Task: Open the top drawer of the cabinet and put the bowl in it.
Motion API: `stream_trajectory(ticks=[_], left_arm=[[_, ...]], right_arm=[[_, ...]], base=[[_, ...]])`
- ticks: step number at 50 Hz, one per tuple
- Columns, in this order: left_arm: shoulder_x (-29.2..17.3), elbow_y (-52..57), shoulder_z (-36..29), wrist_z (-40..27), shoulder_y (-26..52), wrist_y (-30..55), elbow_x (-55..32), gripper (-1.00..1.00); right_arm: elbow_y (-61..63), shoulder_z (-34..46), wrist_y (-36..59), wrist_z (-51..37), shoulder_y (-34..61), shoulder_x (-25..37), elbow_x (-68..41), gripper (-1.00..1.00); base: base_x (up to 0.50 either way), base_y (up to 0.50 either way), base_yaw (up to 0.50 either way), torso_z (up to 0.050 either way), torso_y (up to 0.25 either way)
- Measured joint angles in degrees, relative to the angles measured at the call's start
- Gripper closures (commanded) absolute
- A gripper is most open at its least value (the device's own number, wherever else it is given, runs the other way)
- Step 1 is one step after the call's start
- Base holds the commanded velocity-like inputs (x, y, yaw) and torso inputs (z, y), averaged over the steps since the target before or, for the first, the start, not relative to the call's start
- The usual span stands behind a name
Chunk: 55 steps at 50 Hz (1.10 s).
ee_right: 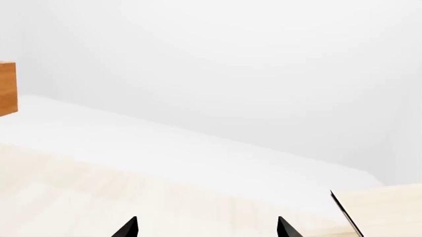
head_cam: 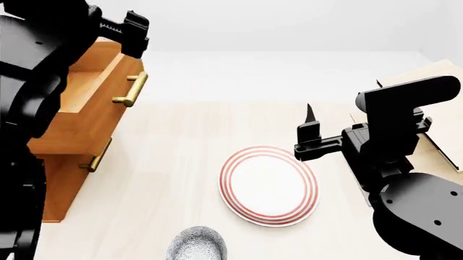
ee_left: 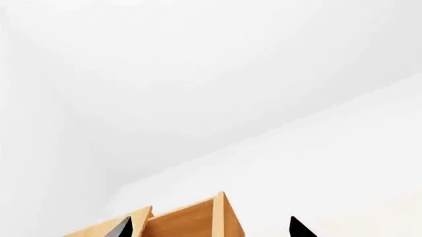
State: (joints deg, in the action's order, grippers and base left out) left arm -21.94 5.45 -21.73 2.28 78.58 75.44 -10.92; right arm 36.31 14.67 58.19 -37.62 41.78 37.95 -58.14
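While the top drawer (head_cam: 87,89) stands pulled out, the bowl (head_cam: 197,244) sits near the counter's (head_cam: 166,162) front edge, closer to the released right end effector (ee_right: 207,228) than the released left end effector (ee_left: 211,228).

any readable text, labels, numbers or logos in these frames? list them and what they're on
None readable in any view.
The cabinet, its brass handles, the red-ringed plate, the speckled bowl and both black arms carry no lettering.
The plate's red rings and the bowl's speckle are only pattern.
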Motion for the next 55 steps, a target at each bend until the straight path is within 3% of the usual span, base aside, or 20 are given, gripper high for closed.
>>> stream_trajectory(ticks=[9,18,55], left_arm=[[2.92,-8.88,9.74,-0.22,0.73,2.27,-2.49,-1.00],[3.83,-15.20,14.35,-0.05,0.33,2.92,-3.66,-1.00],[3.82,-24.52,12.81,0.88,-5.03,0.41,-3.82,-1.00]], right_arm=[[-0.37,0.46,-0.03,0.04,0.30,-0.20,0.13,-1.00],[-0.61,0.81,0.18,-0.11,0.72,-0.38,0.00,-1.00],[-1.61,2.10,-0.01,-0.19,1.46,-0.69,0.25,-1.00]], base=[[0.00,0.00,0.00,0.000,0.000],[0.00,0.00,0.00,0.000,0.000],[0.00,0.00,0.00,0.000,0.000]])
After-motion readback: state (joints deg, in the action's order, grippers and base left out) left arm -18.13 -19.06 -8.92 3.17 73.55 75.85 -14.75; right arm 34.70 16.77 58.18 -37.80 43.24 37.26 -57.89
